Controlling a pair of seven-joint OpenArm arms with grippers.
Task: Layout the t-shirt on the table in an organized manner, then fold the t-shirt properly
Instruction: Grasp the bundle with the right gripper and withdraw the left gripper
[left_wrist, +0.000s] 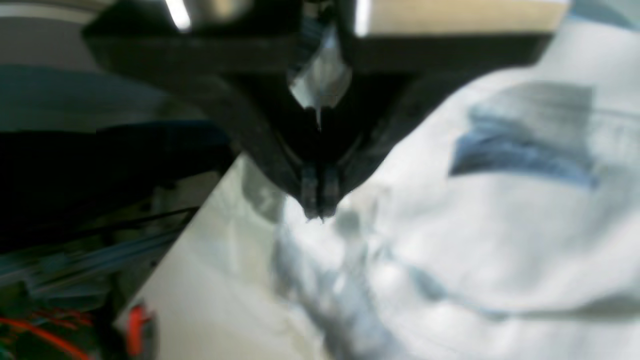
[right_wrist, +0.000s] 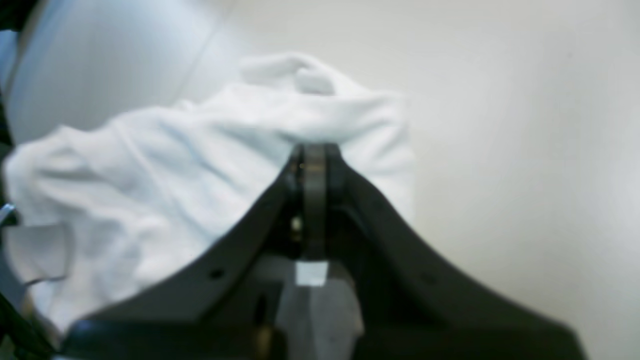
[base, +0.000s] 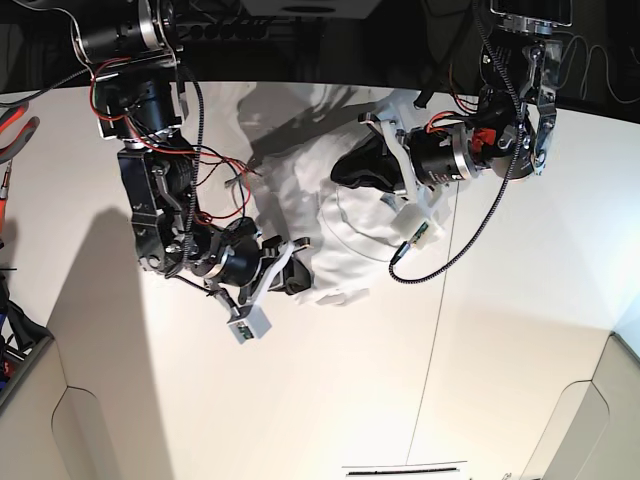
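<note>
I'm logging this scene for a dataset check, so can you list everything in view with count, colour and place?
t-shirt: one, white, crumpled in the far middle of the table, between the two arms.
table: one, off-white, fills most of the base view; thin dark seam runs across it.
left gripper: one, black, shut, tips well above the shirt; it pinches no cloth.
right gripper: one, black, shut and empty, just above the t-shirt.
arms: two, black with red and black wiring, reaching in from the far edge.
</note>
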